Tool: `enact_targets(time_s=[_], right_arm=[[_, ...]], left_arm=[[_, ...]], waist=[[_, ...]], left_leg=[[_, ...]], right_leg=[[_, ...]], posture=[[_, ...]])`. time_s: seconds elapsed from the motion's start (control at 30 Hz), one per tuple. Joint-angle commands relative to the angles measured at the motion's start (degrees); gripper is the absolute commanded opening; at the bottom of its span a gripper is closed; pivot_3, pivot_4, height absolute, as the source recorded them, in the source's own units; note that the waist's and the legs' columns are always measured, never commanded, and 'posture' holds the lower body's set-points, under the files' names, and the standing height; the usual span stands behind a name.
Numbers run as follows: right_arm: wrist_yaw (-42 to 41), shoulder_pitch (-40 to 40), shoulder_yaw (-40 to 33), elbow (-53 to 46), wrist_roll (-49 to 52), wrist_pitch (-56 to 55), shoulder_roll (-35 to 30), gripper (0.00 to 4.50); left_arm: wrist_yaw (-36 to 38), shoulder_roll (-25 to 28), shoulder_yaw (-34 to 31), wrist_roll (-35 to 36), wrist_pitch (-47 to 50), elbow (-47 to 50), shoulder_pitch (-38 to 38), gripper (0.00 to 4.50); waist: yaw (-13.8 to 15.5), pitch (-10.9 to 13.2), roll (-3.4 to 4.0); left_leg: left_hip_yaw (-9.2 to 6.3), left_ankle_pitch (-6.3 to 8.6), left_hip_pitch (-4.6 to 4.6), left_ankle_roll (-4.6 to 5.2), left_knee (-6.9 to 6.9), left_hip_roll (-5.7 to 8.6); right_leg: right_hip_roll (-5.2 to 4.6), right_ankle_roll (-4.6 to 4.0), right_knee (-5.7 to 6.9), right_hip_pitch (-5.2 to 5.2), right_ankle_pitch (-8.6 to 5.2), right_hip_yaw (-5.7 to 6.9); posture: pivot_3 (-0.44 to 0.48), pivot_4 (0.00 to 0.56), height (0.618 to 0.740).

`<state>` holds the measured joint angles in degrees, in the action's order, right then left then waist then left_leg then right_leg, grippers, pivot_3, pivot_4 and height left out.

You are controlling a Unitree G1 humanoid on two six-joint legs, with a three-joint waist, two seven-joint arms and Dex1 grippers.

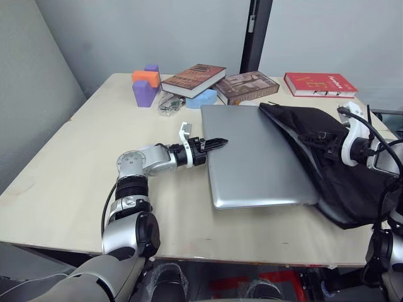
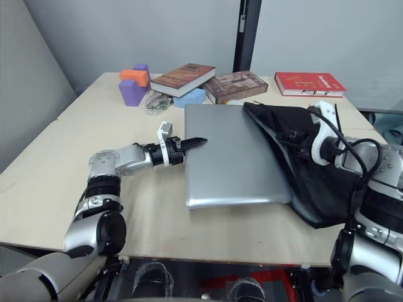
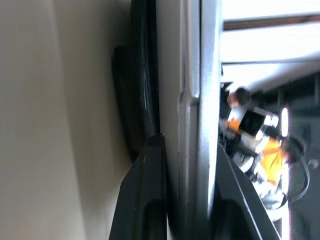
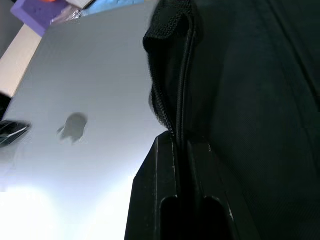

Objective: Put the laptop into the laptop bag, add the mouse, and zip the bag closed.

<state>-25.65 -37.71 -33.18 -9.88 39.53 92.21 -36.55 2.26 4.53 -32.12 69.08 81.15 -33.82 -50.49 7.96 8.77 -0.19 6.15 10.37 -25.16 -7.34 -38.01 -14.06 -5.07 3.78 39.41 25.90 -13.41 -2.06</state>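
While the left gripper (image 1: pixel 214 144) clamps the near left edge of the laptop (image 1: pixel 258 157), the silver slab is tilted, that edge raised off the table (image 1: pixel 63 176), with its right side tucked into the mouth of the laptop bag (image 1: pixel 327 170). Further right, the right gripper (image 4: pixel 182 150) is pinched shut on the bag's zipped rim, holding it open. A push could snag the laptop on that rim or shove the bag away.

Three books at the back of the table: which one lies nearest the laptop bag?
The red book, at the far right corner. It lies just behind the laptop bag; the two brown books sit further left.
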Motion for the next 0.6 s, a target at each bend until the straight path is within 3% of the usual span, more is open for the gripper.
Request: enact_targets(time_s=[0.03,0.3,0.6], right_arm=[[1.1,-1.0,-2.1,-3.5,2.5,0.3,0.5,0.02],[6.1,-0.3,-3.0,-5.8,7.0,0.3,5.8,0.02],[14.7,0.1,-4.5,-6.9,14.9,0.3,11.2,0.02]], left_arm=[[-0.4,-2.1,-2.8,3.9,-1.6,0.2,-3.9,0.3],[-1.3,-6.9,-0.8,2.0,-4.6,-0.8,-5.0,0.3],[1.7,-8.1,3.4,-3.7,-5.8,-6.1,-9.0,0.3]], waist=[[0.1,0.0,0.01],[0.5,0.0,0.02],[0.5,0.0,0.09]], left_leg=[[0.0,0.0,0.0,0.0,0.02,0.0],[-0.03,0.0,-0.1,0.0,0.04,0.0],[-0.03,-0.01,-0.13,0.0,0.04,0.01]], right_leg=[[0.0,0.01,-0.01,0.0,0.0,0.01],[-0.01,0.54,-0.14,0.0,0.3,0.06],[-0.03,0.71,-0.2,0.01,0.4,0.07]], posture=[[0.0,0.15,0.707],[0.0,0.15,0.707],[0.0,0.15,0.707]])
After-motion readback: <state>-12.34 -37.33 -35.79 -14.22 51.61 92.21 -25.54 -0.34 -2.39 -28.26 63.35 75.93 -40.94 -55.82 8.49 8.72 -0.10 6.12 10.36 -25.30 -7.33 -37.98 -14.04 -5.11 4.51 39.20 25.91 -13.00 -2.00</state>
